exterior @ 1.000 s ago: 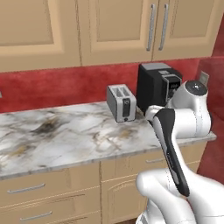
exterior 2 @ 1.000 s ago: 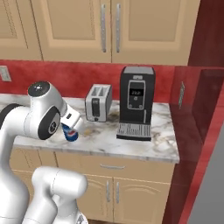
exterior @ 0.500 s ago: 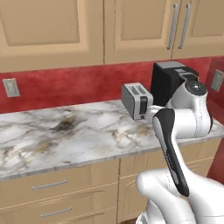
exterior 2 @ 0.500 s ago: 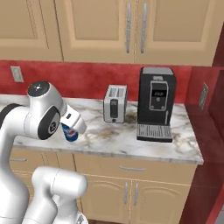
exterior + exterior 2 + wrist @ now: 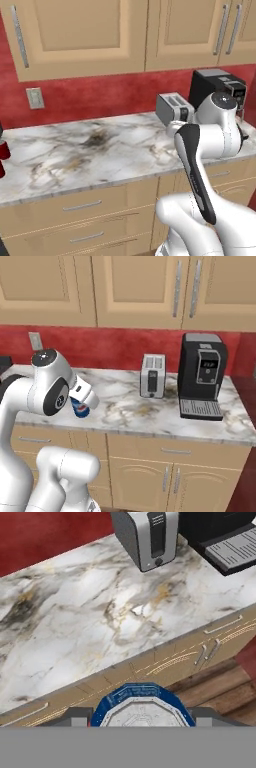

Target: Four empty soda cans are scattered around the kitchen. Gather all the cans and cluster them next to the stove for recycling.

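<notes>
My gripper is shut on a blue soda can with a white band and holds it in front of the counter's front edge, at about counter height. In the hand view the can's silver top sits between the fingertips, above the drawer fronts. A red soda can stands on the counter at the far left edge of the left base view, cut by the frame. A dark corner at the far left of the right base view may be the stove; too little of it shows to tell.
A marble counter runs across both base views over drawers and cabinet doors. A silver toaster and a black coffee machine stand at its right end against the red wall. Upper cabinets hang above.
The base has driven left, so the toaster and coffee machine have slid right in both base views. The blue can stays in my shut gripper.
</notes>
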Controlling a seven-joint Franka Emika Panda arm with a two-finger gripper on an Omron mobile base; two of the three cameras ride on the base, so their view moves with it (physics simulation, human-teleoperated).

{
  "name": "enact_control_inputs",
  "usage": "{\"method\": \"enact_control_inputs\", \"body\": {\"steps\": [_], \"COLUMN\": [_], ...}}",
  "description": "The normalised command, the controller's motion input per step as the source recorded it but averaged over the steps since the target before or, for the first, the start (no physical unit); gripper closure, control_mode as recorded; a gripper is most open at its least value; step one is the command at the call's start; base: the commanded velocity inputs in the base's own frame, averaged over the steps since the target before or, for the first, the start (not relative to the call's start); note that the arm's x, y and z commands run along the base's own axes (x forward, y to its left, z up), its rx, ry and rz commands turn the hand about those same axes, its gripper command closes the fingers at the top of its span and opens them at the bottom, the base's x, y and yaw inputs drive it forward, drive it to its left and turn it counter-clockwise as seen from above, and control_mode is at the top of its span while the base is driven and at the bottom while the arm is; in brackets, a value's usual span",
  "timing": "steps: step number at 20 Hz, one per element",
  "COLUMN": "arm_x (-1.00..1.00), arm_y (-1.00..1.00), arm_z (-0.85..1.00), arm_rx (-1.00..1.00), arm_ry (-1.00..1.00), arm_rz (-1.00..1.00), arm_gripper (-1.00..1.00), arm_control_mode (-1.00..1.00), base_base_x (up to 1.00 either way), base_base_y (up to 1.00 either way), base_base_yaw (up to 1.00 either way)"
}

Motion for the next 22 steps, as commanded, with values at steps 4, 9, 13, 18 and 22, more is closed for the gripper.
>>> {"method": "enact_control_inputs", "body": {"steps": [4,9,13,18,22], "arm_x": [0.0,0.0,0.0,0.0,0.0], "arm_y": [0.0,0.0,0.0,0.0,0.0], "arm_z": [0.0,0.0,0.0,0.0,0.0], "arm_rx": [0.0,0.0,0.0,0.0,0.0], "arm_ry": [0.0,0.0,0.0,0.0,0.0], "arm_rz": [0.0,0.0,0.0,0.0,0.0], "arm_gripper": [1.0,1.0,1.0,1.0,1.0], "arm_control_mode": [1.0,1.0,1.0,1.0,1.0], "base_base_x": [0.0,0.0,0.0,0.0,0.0], "base_base_y": [0.57,0.54,0.54,0.53,0.51], "base_base_yaw": [0.0,0.0,0.0,0.0,0.0]}}
